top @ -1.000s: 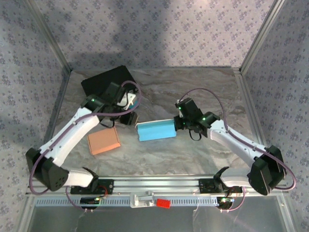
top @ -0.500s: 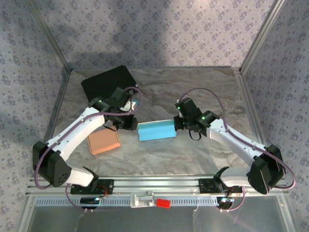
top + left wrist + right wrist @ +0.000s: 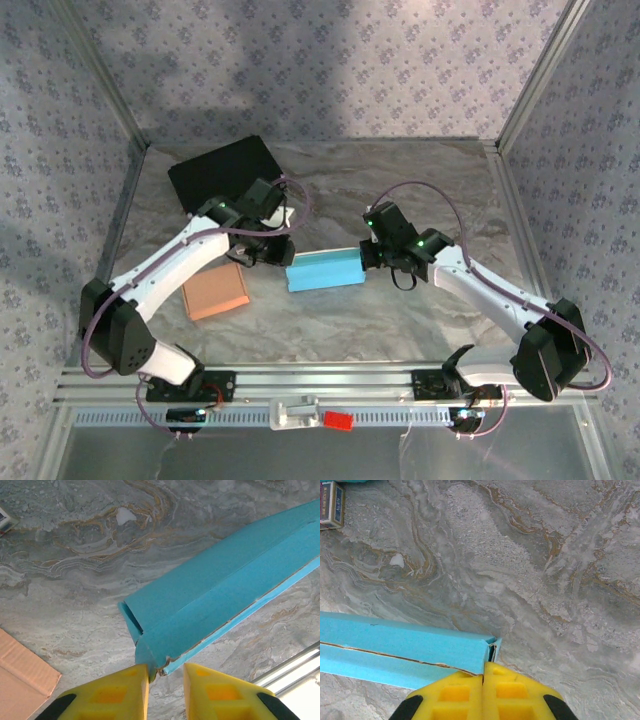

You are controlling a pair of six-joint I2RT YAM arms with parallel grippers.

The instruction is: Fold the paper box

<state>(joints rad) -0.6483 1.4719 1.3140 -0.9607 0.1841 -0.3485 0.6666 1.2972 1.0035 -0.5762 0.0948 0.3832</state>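
Likely end-flap tuck on paper box (image 3: 220, 590): left end effector (image 3: 166, 669) slightly apart at flap (image 3: 146, 655), right end effector (image 3: 483, 666) together; next, push flap in.

The marbled table (image 3: 420, 170) carries a blue paper box (image 3: 323, 270), an orange box (image 3: 214, 291) (lying flat) and a black slab (image 3: 222, 165).

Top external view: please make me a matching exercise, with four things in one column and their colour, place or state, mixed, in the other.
1. paper box
2. flat carton
3. mat
4. right gripper

A. black, far left corner
B. shut, at the paper box's right end
C. blue, in the centre
D. orange, left of the paper box

Pairs: 1-C, 2-D, 3-A, 4-B
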